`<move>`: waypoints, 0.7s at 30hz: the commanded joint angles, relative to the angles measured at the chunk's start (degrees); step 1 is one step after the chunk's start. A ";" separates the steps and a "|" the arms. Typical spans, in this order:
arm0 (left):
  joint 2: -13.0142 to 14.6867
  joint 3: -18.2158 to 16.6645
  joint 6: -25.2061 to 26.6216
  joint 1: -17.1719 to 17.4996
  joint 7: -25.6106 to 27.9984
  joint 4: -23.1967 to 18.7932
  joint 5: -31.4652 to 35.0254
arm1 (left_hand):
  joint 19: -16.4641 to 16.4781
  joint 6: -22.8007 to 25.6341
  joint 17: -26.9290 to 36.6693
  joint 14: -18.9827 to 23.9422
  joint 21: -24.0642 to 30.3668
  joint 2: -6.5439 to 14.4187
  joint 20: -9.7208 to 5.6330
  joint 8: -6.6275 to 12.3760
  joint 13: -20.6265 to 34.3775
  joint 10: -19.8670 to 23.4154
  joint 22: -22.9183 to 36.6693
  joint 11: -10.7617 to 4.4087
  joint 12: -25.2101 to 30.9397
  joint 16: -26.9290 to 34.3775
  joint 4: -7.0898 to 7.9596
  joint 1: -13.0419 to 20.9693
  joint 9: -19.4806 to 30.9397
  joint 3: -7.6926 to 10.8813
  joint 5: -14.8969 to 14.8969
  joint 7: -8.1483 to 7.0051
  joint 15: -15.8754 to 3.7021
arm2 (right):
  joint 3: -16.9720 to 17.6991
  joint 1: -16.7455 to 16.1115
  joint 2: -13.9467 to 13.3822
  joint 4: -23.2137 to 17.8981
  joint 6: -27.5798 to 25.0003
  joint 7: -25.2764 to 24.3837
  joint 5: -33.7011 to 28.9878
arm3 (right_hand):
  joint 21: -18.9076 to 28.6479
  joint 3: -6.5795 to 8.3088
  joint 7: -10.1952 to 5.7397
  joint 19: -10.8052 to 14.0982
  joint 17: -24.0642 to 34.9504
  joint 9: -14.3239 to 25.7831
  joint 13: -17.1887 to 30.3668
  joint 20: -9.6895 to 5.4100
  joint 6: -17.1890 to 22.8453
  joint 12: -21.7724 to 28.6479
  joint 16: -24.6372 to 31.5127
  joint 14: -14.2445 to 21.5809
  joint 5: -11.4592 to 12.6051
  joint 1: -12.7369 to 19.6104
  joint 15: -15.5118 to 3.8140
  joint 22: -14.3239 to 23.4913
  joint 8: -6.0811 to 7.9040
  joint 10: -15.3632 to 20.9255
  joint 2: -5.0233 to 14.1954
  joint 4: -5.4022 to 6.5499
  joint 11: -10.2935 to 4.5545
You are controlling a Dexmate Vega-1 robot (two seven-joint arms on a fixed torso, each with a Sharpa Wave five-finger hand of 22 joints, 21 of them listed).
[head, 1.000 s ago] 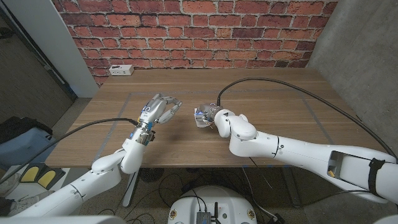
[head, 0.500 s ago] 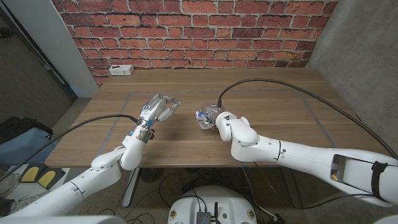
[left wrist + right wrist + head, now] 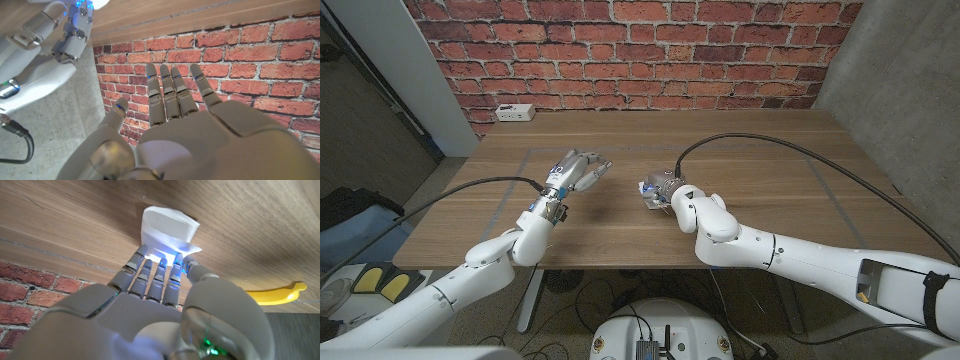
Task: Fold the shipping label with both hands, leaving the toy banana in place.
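The right hand point(image 3: 165, 287) has its fingertips point(image 3: 161, 261) pressed down together on the white label point(image 3: 167, 227), which lies curled and partly doubled over near the middle of the tabletop point(image 3: 760, 160); judging by that, it is pinning the paper so the crease holds. The left hand point(image 3: 575, 172) hovers near the label on its other side, fingers straight, slightly apart and holding nothing, seemingly ready to help with the fold. The toy banana point(image 3: 272, 294) lies on the wood beside the right hand, apart from the label, untouched as the task asks.
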 commanded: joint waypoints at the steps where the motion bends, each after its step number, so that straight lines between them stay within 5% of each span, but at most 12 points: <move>1: 2.62 3.24 13.04 -2.27 -12.88 -5.37 6.28 | -3.11 -4.45 0.02 -5.67 -2.63 -1.89 -1.55 -2.50 -1.73 -5.12 -0.02 -1.44 -0.65 -0.67 -2.13 0.56 -0.03 -0.85 -0.30 -1.83 -1.08 | 3.09 -3.52 -0.72 -0.20 2.70 -1.87 0.14 | 0.09 -0.48 0.38 0.69 0.14 0.27 0.27 -0.16 0.70 -0.27 0.26 0.46 -0.15 -0.39 -3.59 0.14 0.11 0.31 0.06 0.13 0.41; 8: 3.56 7.19 19.47 -5.28 -22.31 -6.85 11.41 | -10.74 -15.74 -0.23 -18.59 -8.93 -4.70 -4.14 -3.37 -5.35 -16.78 0.08 -4.60 -0.83 -0.97 -4.39 0.71 -0.35 -4.30 -0.32 -6.17 -2.30 | 4.57 -5.48 -1.18 -0.31 4.66 -3.73 -0.54 | 0.05 -0.88 0.70 0.92 0.12 0.27 0.26 -0.08 1.39 -0.28 0.21 0.54 -0.09 -0.25 -3.45 0.13 0.20 0.58 0.24 0.03 0.81; 12: 3.68 8.40 18.69 -6.53 -23.75 -6.18 11.62 | -12.97 -20.30 -0.28 -22.08 -10.96 -5.17 -3.95 -3.52 -6.26 -21.44 0.13 -7.45 -0.90 -0.78 -4.56 0.74 -0.45 -5.47 -0.19 -7.60 -2.06 | 5.52 -6.45 -1.28 -0.29 5.63 -4.26 -0.62 | 0.01 -1.03 0.92 0.99 0.08 0.27 0.26 -0.02 1.90 -0.32 0.16 0.61 -0.06 -0.08 -3.43 0.12 0.30 0.64 0.28 -0.13 0.90; 16: 3.81 9.52 17.76 -7.63 -24.80 -5.63 12.22 | -14.34 -23.95 -0.27 -24.50 -12.30 -5.14 -3.82 -3.63 -6.73 -25.50 0.17 -7.94 -1.01 -0.77 -4.54 0.79 -0.54 -6.15 -0.11 -8.69 -1.39 | 6.19 -7.14 -1.32 -0.26 6.06 -4.41 -1.07 | -0.03 -1.19 1.00 1.10 0.03 0.26 0.25 -0.04 2.44 -0.33 0.08 0.63 -0.04 0.16 -3.46 0.11 0.37 0.80 0.26 -0.37 0.56; 21: 4.22 10.84 16.88 -8.80 -26.64 -5.55 13.71 | -15.36 -31.48 -0.24 -27.10 -14.25 -5.45 -3.55 -3.77 -7.22 -31.34 0.22 -8.61 -0.63 -0.48 -4.62 0.80 -0.68 -7.53 -0.07 -11.93 -1.31 | 6.97 -7.74 -1.24 -0.06 6.75 -4.39 -1.32 | -0.10 -1.34 0.96 1.10 -0.01 0.26 0.24 -0.05 2.71 -0.36 0.02 0.66 -0.04 0.34 -3.54 0.10 0.37 0.89 0.28 -0.55 0.81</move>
